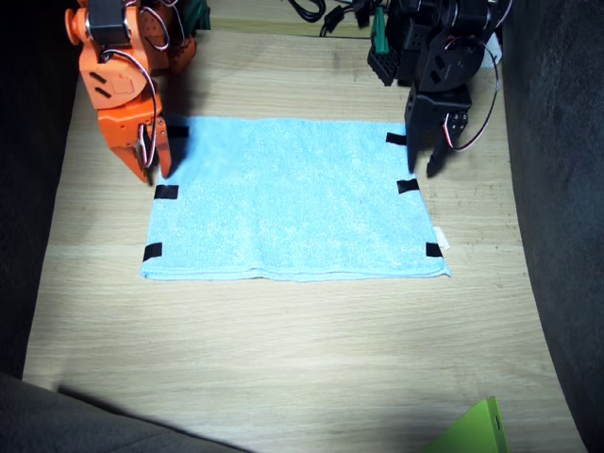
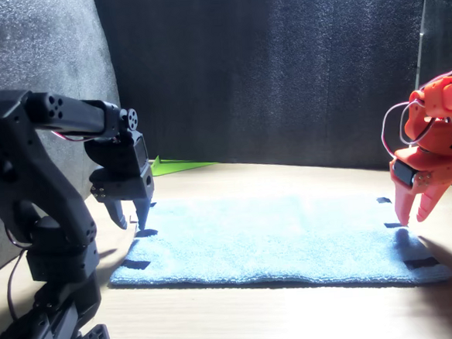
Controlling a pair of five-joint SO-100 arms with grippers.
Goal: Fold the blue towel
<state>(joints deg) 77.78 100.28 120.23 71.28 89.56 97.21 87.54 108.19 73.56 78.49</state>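
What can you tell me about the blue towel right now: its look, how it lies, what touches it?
The blue towel is a light sky-blue terry rectangle lying flat and spread on the wooden table, long side across. Small black tape patches sit along both short edges, and a tiny white tag sticks out near one corner. The near long edge looks slightly doubled. Each gripper, left and right, hangs over a short edge; contact cannot be told.
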